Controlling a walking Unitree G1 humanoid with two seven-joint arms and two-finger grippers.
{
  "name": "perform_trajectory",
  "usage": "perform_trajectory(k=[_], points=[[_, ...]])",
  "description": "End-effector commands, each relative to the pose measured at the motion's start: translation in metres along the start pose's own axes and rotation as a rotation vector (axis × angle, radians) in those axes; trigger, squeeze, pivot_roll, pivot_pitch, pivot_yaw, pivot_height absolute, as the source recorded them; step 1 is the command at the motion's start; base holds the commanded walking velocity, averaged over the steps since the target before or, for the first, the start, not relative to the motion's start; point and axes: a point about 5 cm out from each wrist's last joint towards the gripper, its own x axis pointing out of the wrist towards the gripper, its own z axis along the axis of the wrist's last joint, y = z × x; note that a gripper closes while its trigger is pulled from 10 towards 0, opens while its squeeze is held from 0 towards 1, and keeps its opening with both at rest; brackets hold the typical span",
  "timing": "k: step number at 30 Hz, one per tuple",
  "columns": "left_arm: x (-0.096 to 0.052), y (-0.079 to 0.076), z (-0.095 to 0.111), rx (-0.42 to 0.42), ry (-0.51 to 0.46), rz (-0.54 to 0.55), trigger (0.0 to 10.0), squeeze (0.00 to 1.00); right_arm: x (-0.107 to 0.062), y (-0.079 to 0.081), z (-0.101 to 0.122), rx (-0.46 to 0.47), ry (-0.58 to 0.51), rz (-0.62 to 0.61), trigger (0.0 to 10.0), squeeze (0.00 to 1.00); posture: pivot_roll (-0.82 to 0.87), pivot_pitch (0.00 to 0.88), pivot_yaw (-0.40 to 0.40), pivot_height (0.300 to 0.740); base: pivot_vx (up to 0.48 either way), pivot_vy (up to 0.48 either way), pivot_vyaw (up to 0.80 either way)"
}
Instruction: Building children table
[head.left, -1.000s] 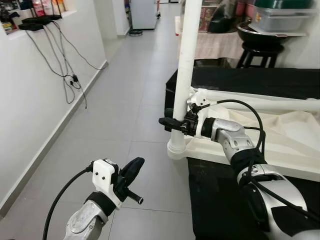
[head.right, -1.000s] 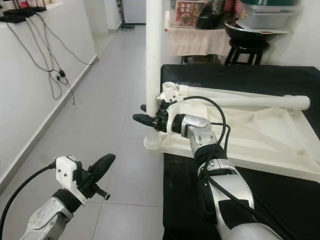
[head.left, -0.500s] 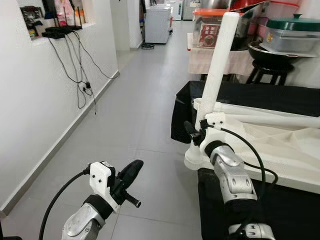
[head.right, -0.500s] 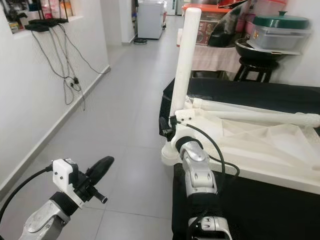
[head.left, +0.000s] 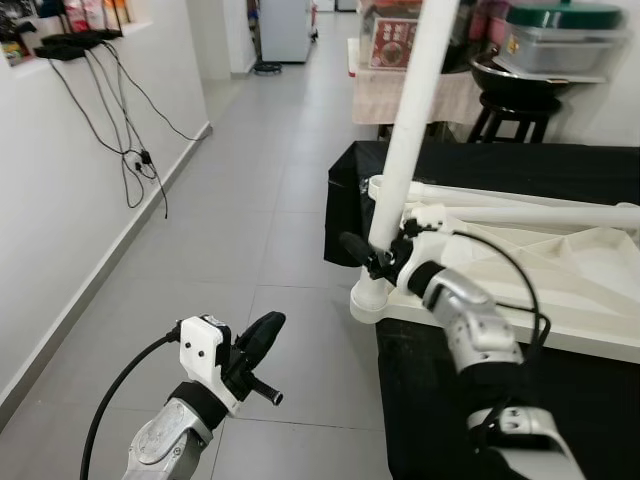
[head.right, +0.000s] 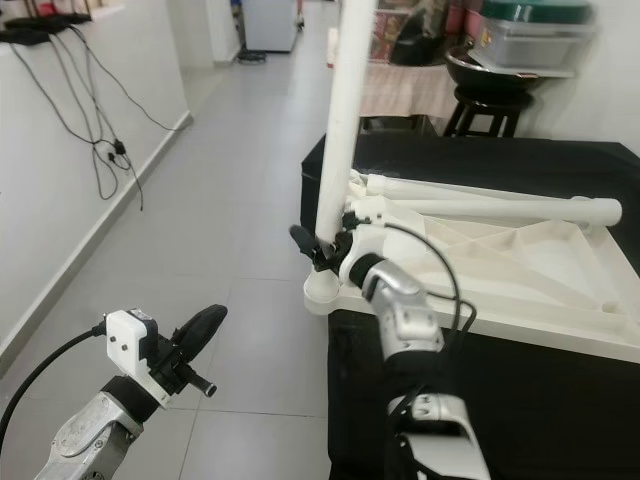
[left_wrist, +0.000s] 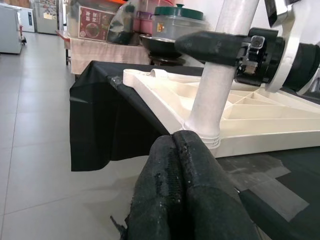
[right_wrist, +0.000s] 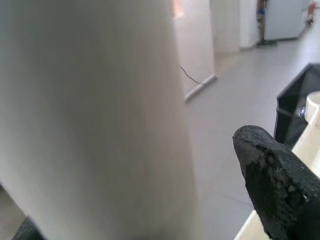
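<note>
The white tabletop (head.left: 560, 300) lies upside down on a surface draped in black cloth (head.left: 450, 400). A white table leg (head.left: 405, 140) rises from the socket (head.left: 370, 297) at its near-left corner, with its top leaning right. My right gripper (head.left: 365, 250) is open around this leg low down, a black finger (right_wrist: 270, 170) on each side of it. A second white leg (head.left: 530, 213) lies flat across the tabletop. My left gripper (head.left: 262, 335) hovers over the floor to the left of the table, shut with nothing in it, its fingers (left_wrist: 180, 185) pressed together.
Grey tiled floor (head.left: 250, 200) runs down a corridor on the left, beside a white wall (head.left: 60, 200) with hanging cables (head.left: 130, 150). Behind the table stand a black stool (head.left: 510, 110) with a dark pan, a clothed table (head.left: 440, 95) and a lidded container (head.left: 560, 45).
The view has shifted with the camera. The standing leg leans more to the right than a second ago, my right gripper still around it. The left gripper holds its place.
</note>
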Motion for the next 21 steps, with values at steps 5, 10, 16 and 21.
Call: perform_trajectory(k=[5, 10, 16, 21], points=[[-0.001, 0.001, -0.003, -0.001, 0.005, 0.008, 10.0, 0.0, -0.008, -0.008, 0.002, -0.085, 0.077, 0.363, 10.0, 0.0, 0.05, 0.0, -0.029, 0.74, 0.0, 0.0, 0.0], [0.0, 0.0, -0.003, 0.004, 0.005, 0.001, 10.0, 0.0, -0.001, -0.013, 0.009, -0.071, 0.084, 0.401, 10.0, 0.0, 0.06, 0.0, -0.03, 0.74, 0.0, 0.0, 0.0], [0.0, -0.001, -0.003, 0.007, 0.003, 0.002, 10.0, 0.0, 0.004, -0.013, 0.018, -0.069, 0.068, 0.441, 0.0, 0.0, 0.06, 0.0, -0.029, 0.74, 0.0, 0.0, 0.0], [0.0, -0.002, -0.004, 0.004, 0.003, -0.002, 10.0, 0.0, 0.001, -0.012, 0.013, -0.049, 0.086, 0.532, 0.0, 0.0, 0.05, 0.0, -0.026, 0.74, 0.0, 0.0, 0.0]])
